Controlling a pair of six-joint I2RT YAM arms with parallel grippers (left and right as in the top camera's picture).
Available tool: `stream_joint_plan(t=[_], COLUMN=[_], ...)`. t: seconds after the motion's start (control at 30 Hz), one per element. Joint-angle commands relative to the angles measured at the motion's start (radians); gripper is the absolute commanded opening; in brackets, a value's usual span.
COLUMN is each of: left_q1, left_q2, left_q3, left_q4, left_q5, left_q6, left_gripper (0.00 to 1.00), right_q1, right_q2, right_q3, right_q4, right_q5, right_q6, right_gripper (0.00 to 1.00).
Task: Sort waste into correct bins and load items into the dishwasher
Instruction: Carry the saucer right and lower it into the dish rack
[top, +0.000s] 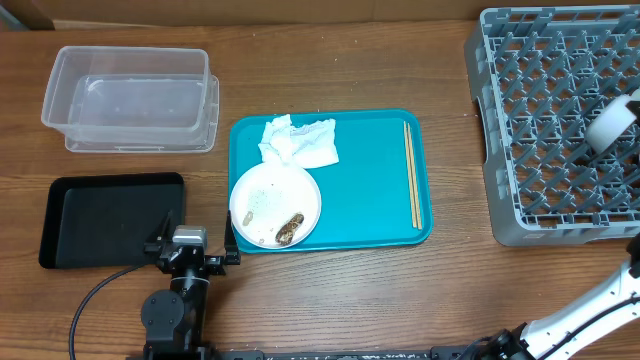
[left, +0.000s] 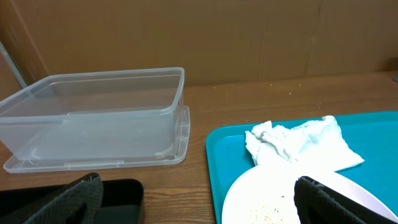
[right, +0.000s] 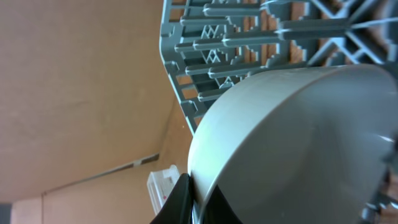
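A white plate (top: 275, 203) lies on the teal tray (top: 370, 170), bearing rice grains and a brown lump (top: 290, 230). A crumpled napkin (top: 298, 142) lies behind it, and chopsticks (top: 410, 175) lie at the tray's right. My left gripper (top: 198, 235) is open and empty, between the black tray (top: 110, 218) and the plate. In the left wrist view the open gripper (left: 199, 205) frames the plate (left: 261, 196), the napkin (left: 298, 146) and the clear tub (left: 99, 112). My right gripper (right: 196, 199) is shut on the rim of a white bowl (right: 292, 143), held over the grey rack (top: 550, 120). No red wrapper shows.
The clear tub (top: 130, 95) stands at the back left, behind the black tray. The rack fills the right side and shows in the right wrist view (right: 249, 43). A cable runs from the left arm's wrist leftward and off the front edge.
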Motion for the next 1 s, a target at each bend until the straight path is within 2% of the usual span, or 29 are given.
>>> stream_joint_plan(t=[0.0, 0.27, 0.4, 0.67, 0.7, 0.77, 0.87, 0.97], left_q1=[0.008, 0.008, 0.008, 0.008, 0.008, 0.008, 0.008, 0.008], left_q2=[-0.009, -0.009, -0.009, -0.009, -0.009, -0.009, -0.009, -0.009], left_q3=[-0.005, -0.005, -0.005, -0.005, -0.005, -0.005, -0.005, -0.005], left_q4=[0.0, 0.0, 0.0, 0.0, 0.0, 0.0, 0.0, 0.0], left_q5=[0.004, 0.004, 0.004, 0.004, 0.004, 0.004, 0.004, 0.004], left_q6=[0.009, 0.009, 0.009, 0.009, 0.009, 0.009, 0.009, 0.009], left_gripper=[1.0, 1.0, 1.0, 1.0, 1.0, 1.0, 1.0, 1.0], right_q1=[-0.064, -0.075, -0.071, -0.016, -0.004, 0.03, 0.092, 0.183], right_q2=[-0.097, -0.245, -0.301, -0.312, -0.312, -0.312, -0.31, -0.298], right_q3=[0.003, 0.003, 0.003, 0.003, 0.003, 0.003, 0.003, 0.003], right_q4=[-0.011, -0.012, -0.005, 0.022, 0.027, 0.045, 0.067, 0.072], right_q5=[0.195, 0.464, 0.55, 0.426, 0.411, 0.411, 0.511, 0.716], right_q6=[0.051, 0.233, 0.29, 0.237, 0.237, 0.236, 0.236, 0.237], right_gripper=[0.07, 0.08, 0.16, 0.17, 0.18, 0.29, 0.34, 0.35])
